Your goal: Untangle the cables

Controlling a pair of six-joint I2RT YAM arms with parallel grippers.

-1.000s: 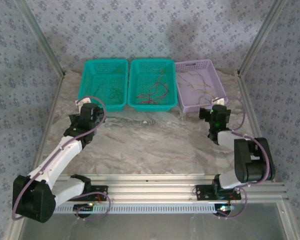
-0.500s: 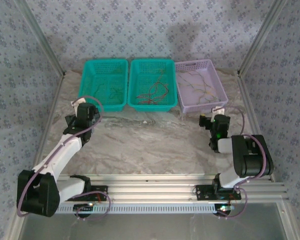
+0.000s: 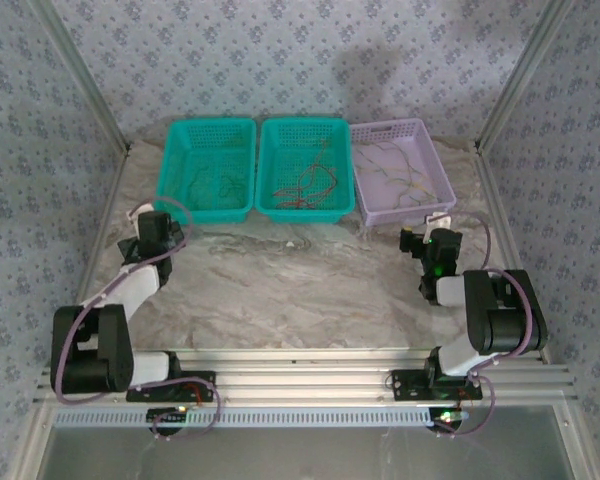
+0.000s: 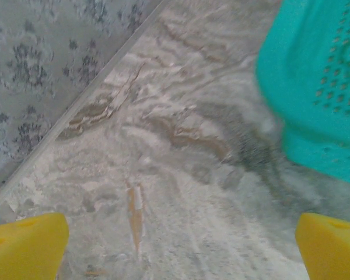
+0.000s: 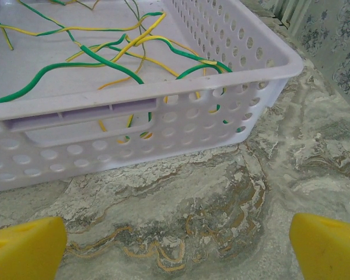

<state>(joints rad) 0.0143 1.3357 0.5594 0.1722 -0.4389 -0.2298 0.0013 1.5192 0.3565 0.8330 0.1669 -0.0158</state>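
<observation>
Since cables [image 5: 137,39] look mostly sorted, right gripper [image 5: 176,248] held spread, empty, just before lilac basket [image 5: 163,116]; left gripper [image 4: 178,245] likewise, well left of it.

No legible text, labels, brand marks or numbers in any view. In the top view, the white tab on the left wrist [image 3: 138,214] at 9 o'clock and the white tab on the right wrist [image 3: 441,218] at 3 o'clock are too small to tell if anything is printed on them.
</observation>
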